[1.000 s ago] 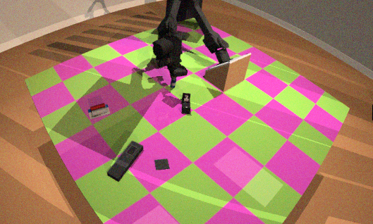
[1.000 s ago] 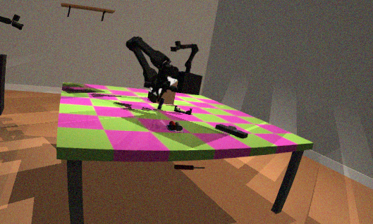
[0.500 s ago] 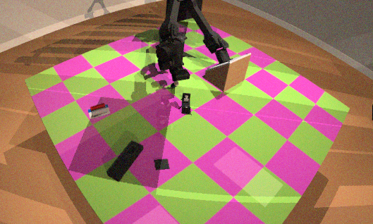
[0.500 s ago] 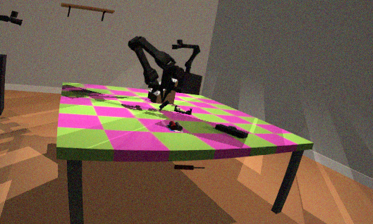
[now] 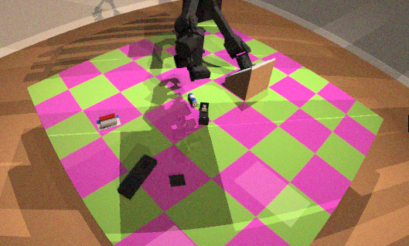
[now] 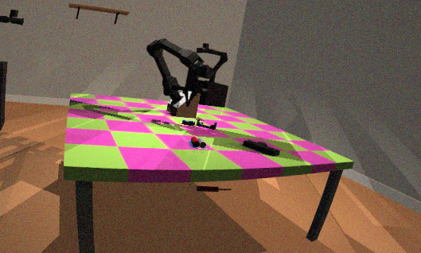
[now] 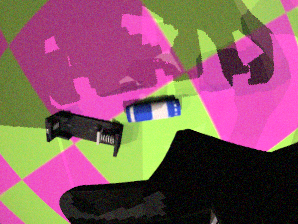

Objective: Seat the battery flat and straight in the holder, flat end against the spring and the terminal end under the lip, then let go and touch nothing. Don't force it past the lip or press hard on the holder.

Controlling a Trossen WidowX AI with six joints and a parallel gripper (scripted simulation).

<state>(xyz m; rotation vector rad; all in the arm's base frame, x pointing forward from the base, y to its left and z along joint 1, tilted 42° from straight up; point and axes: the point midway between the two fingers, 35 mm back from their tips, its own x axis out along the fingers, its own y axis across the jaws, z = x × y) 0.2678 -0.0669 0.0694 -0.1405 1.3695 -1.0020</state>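
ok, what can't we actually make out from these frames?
- Gripper fingertips: wrist view blocked by its own dark body; top view too small.
- Holder spring and lip: too small and blurred in the top and exterior views.
- Battery ends: which is the terminal end, unreadable.
- Exterior view: battery a speck.

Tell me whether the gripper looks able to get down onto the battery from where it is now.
Probably yes. The battery lies in the open on the mat, apart from the holder, with nothing over it. The gripper hangs just behind it, shut and empty, so it must open first.
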